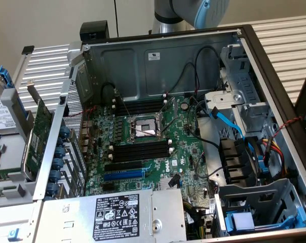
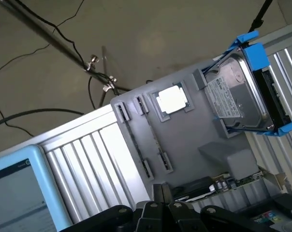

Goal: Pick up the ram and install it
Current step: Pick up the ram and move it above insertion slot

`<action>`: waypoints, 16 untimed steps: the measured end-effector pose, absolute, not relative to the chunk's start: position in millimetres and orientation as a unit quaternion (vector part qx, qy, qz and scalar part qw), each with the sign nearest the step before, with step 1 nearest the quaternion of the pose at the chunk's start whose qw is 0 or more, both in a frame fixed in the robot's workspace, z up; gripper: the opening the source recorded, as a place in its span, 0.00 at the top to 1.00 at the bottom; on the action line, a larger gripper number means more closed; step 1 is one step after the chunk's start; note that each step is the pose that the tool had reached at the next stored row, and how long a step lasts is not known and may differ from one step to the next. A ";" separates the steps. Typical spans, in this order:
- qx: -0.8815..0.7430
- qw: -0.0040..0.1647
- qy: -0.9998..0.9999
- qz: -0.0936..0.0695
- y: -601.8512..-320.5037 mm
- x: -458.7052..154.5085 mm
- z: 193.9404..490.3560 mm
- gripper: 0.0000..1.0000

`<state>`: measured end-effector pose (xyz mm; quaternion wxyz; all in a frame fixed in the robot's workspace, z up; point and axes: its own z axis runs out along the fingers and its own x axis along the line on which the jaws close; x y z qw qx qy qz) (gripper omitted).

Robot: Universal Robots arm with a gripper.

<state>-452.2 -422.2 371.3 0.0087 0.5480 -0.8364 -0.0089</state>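
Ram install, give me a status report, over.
Jaws shut, empty, facing the grey parts tray. Ram not in grip. Motherboard memory slots look empty, nothing seen blocking them.

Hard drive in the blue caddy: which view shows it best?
The wrist view. The hard drive appears nearly whole there, label face up, with the blue caddy around it, at a corner of the gray tray. The exterior view catches part of it at that view's left edge, cut off by the frame.
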 end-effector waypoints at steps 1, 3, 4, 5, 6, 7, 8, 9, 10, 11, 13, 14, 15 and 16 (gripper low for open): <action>0.553 0.008 -0.833 -0.009 -422.2 -452.2 371.2 0.89; 0.562 0.007 -0.827 -0.009 -422.2 -452.3 371.1 0.89; 0.566 0.007 -0.824 -0.009 -422.2 -452.3 371.1 0.89; 0.571 0.006 -0.821 -0.008 -422.2 -452.3 371.1 0.89; 0.575 0.006 -0.818 -0.008 -422.2 -452.4 371.0 0.89; 0.580 0.006 -0.815 -0.008 -422.2 -452.5 370.9 0.89; 0.585 0.006 -0.811 -0.008 -422.2 -452.6 370.8 0.89; 0.589 0.006 -0.808 -0.008 -422.2 -452.8 370.6 0.89; 0.594 0.006 -0.804 -0.008 -422.2 -453.0 370.4 0.89; 0.599 0.006 -0.801 -0.008 -422.2 -453.2 370.2 0.89; 0.609 0.006 -0.793 -0.008 -422.2 -453.6 369.1 0.89; 0.614 0.006 -0.789 -0.008 -422.2 -453.8 368.4 0.89; 0.620 0.006 -0.785 -0.008 -422.2 -453.9 367.4 0.89; 0.627 0.006 -0.779 -0.008 -422.2 -453.9 366.3 0.89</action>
